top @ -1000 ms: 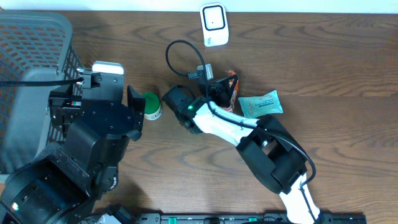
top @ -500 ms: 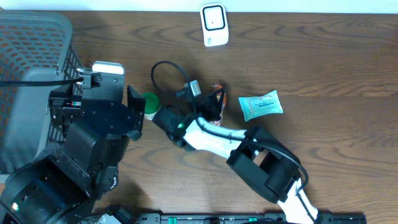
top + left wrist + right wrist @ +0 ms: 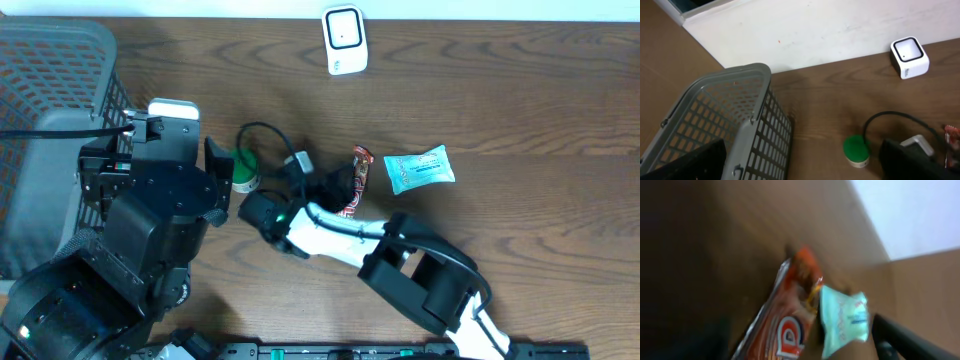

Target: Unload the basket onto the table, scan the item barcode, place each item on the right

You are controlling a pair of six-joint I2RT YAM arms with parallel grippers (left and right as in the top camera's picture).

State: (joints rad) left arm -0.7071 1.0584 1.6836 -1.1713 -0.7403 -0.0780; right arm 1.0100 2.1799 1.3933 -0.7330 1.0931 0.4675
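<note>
Right gripper released, jaws spread; orange snack bar lying free at its 2 o'clock; teal packet at the bar's 3 o'clock; barcode scanner at its 12 o'clock; left gripper spread, empty.

Looks like a mock shop checkout rigged up in a robotics lab rather than a real store. Reads as retail from the grey mesh shopping basket at one end, the small white barcode scanner near the wall, and packaged goods lying loose: an orange snack bar, a teal packet, a green-lidded tub. Reads as lab from the plain white wall, the wood-grain surface, a bulky black robot arm and a white robot arm.
</note>
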